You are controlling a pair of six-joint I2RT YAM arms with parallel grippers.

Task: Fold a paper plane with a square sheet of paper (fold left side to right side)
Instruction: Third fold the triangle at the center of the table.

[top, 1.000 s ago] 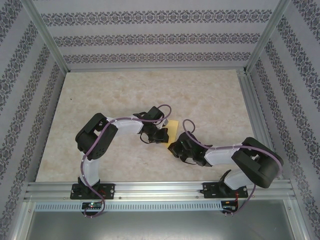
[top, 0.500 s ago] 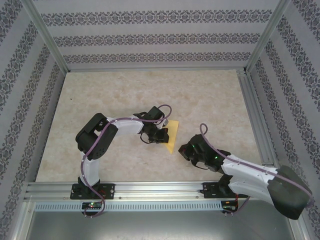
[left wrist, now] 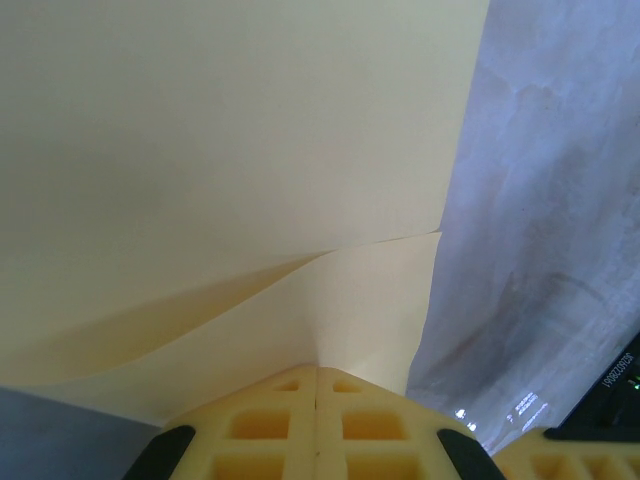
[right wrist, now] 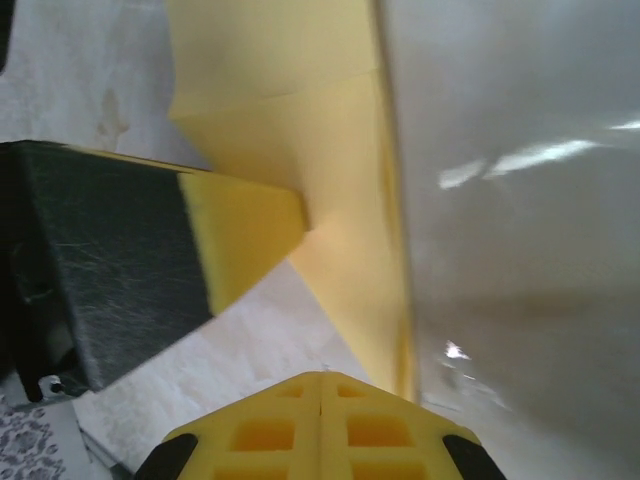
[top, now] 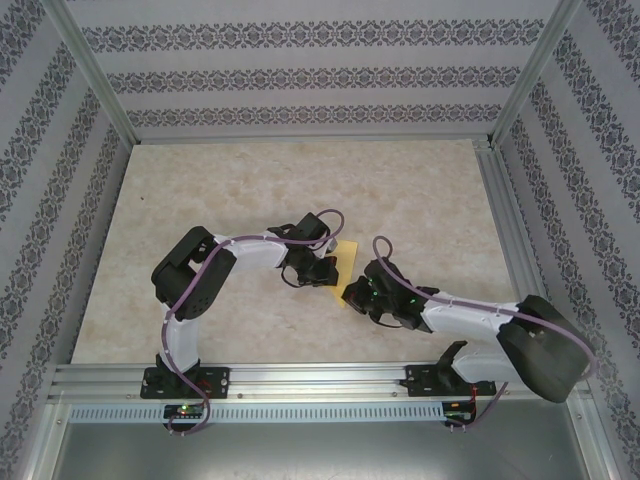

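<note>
Thin yellow-orange square sheet of paper (top: pixel 347 262), partly folded, lies near the middle of the pale marbled surface (top: pixel 200 190); from above it is a small tilted yellow patch between left claw (top: pixel 322 270) and right claw (top: pixel 358 296), both close against it.

Left wrist view: sheet (left wrist: pixel 220 150) has one flap over another; a curved edge looks slightly lifted; the claw tip (left wrist: pixel 317 385) is on the plain flap below that edge; jaws closed together, tip bearing on the paper; whether a layer is nipped between them, cannot tell.

Right wrist view: folded paper (right wrist: pixel 340 130) with a long straight right edge; a yellow pad (right wrist: pixel 245 235) of the left claw touches its left side; right claw (right wrist: pixel 320 390) has its jaws shut, nothing seen held, tip just beside the paper's lower point.

Judgement: step in hand looks like setting a crease, one claw pinning, the other pressing.

To do it well:
- left claw pins firmly so the thin sheet cannot slide;
- edges matched before any pressure;
- right claw's closed tip runs along the fold, from the pinned end outward, lightly;
- lifted flap pressed flat last; too much drag would probably buckle or skew the paper.
</note>
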